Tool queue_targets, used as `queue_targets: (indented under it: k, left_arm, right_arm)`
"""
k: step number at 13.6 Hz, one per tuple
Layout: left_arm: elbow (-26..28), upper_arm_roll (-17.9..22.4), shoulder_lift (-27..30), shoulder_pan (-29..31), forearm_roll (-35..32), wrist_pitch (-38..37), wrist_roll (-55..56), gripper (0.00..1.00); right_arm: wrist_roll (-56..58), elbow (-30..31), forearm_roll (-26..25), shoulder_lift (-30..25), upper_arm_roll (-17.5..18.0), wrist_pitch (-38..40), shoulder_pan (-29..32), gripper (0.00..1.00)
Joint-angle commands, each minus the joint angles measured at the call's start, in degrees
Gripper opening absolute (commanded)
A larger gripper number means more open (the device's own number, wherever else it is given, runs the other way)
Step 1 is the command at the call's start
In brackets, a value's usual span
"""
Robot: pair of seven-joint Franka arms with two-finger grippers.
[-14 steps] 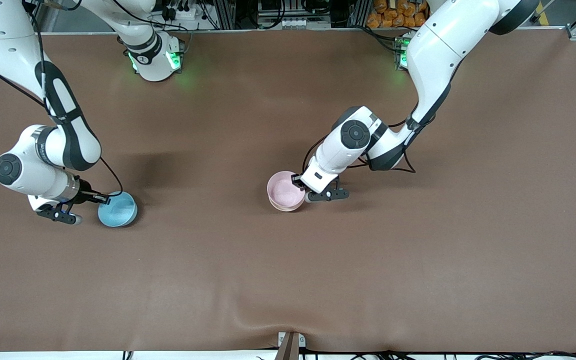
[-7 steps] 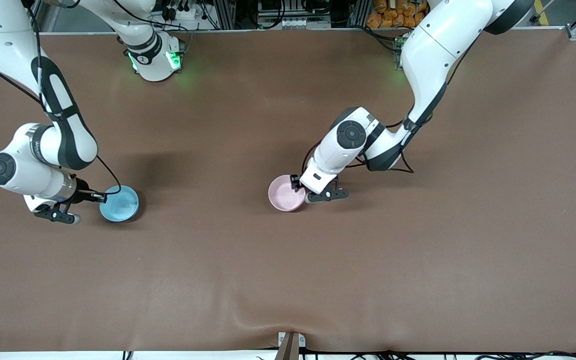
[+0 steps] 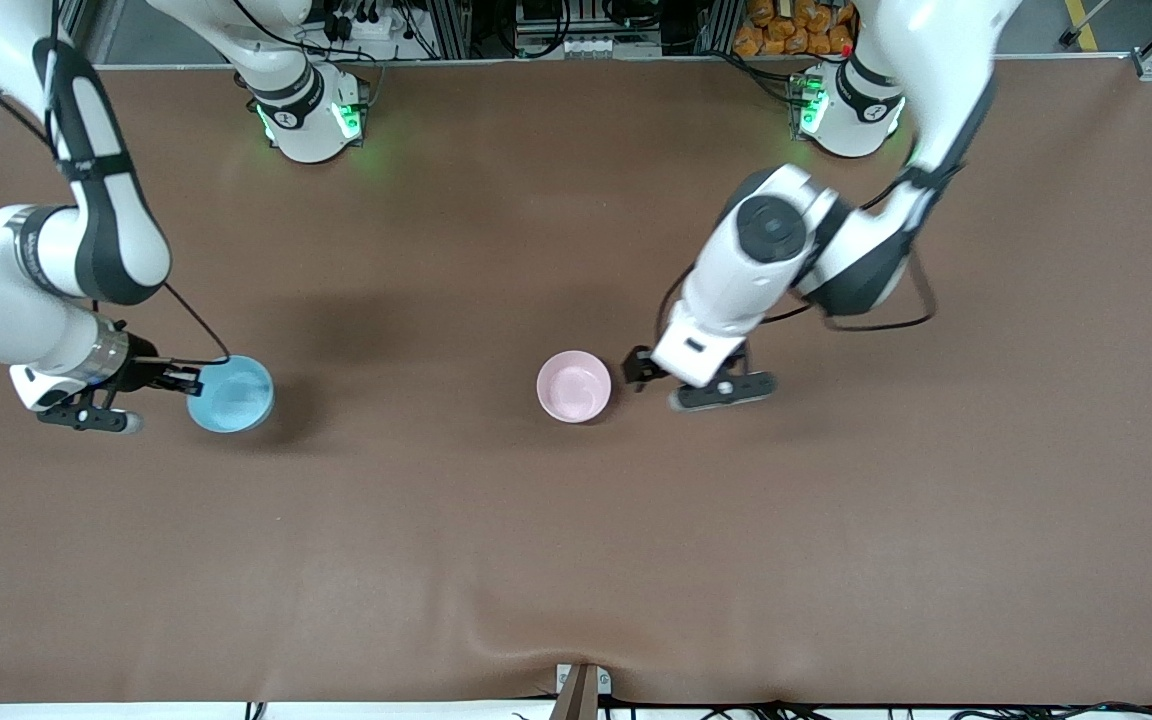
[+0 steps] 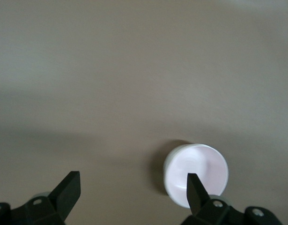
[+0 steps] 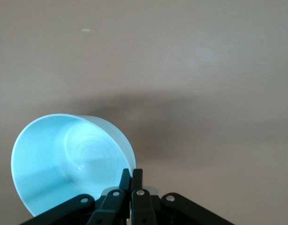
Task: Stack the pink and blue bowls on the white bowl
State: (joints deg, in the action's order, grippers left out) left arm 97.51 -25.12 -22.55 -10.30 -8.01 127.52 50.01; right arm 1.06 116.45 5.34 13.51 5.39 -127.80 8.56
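1. I see the pink bowl (image 3: 574, 386) sitting on the table (image 3: 576, 560) near its middle, nothing gripping it
2. My left gripper (image 3: 681, 380) hangs just beside it, fingers (image 4: 196, 191) spread and released
3. The blue bowl (image 3: 230, 393) is tilted at the right arm's end, its rim clenched by my right gripper (image 3: 184, 381)

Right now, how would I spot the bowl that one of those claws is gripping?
Look along the brown table toward the right arm's end. There the right gripper pinches the rim of the blue bowl, tilted and lifted. The pink bowl sits free mid-table beside the open left gripper.
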Motion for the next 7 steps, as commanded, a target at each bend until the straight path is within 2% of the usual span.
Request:
queue_targets:
  k: [1,4,7]
  left_arm:
    - [1.55,-0.28,6.71,2.21,-0.78,-5.77,-0.96,1.00]
    - [-3.00,-0.19,9.37,4.84,-0.69,-15.34,-4.82,1.00]
    - [-7.58,-0.28,9.72,8.36,-0.60,-22.56,-7.82,1.00]
  right_arm:
    - [0.61,1.23,2.65,-1.82,3.48,0.18,-0.30,0.00]
    - [-0.26,0.97,6.52,-1.99,9.36,-0.17,-1.26,0.00]
    - [-13.92,0.62,7.32,-1.82,10.69,-1.48,-8.09,0.00]
